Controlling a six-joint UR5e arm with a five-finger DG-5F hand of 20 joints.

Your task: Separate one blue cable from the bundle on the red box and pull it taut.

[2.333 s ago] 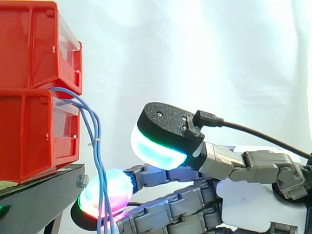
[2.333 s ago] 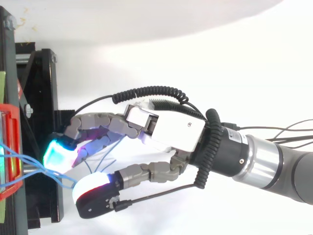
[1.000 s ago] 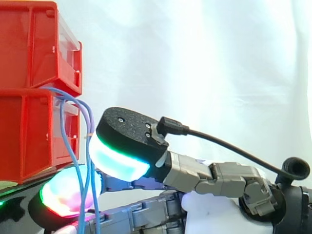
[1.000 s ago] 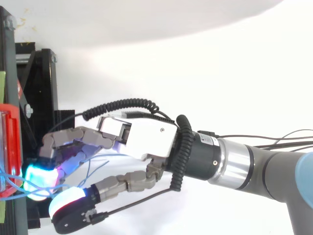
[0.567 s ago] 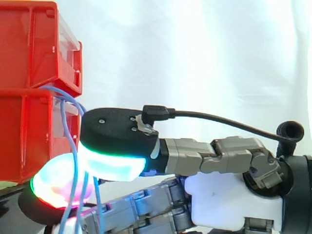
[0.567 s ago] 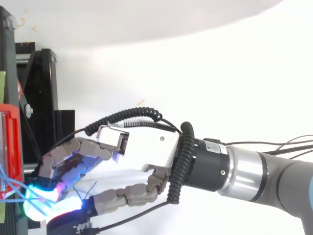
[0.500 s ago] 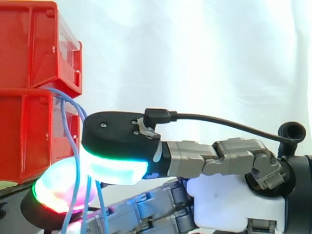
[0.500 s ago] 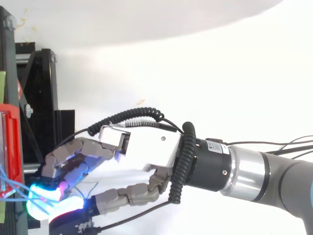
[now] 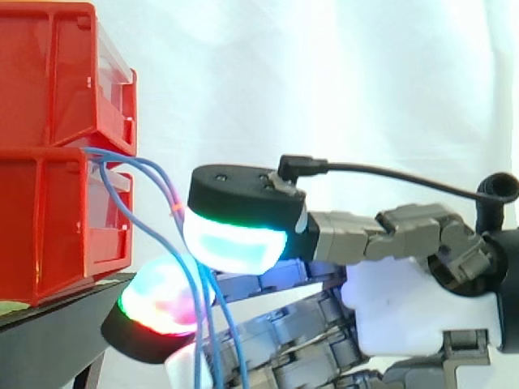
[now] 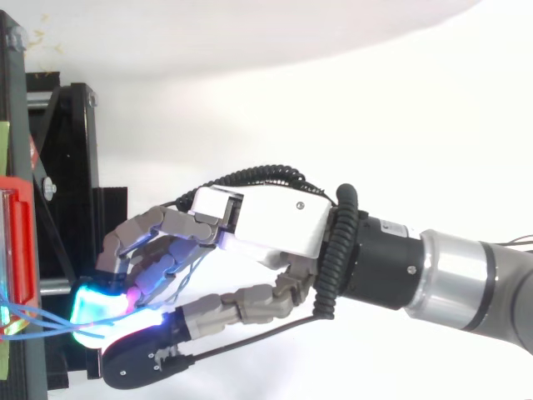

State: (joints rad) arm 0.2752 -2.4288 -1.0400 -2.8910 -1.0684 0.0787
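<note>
Just beside the red box (image 9: 57,235), blue cables (image 9: 154,173) are pinched by the hand (image 10: 275,225) between thumb and fingers. They run from the box's top edge, slanting down.

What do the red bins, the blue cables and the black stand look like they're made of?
The bins look like moulded plastic: smooth, slightly glossy, with ribbed rims. The cables seem to be thin wire in blue, probably plastic, insulation; they bend in soft curves. The stand is probably metal, matte black, flat bars with screws.
</note>
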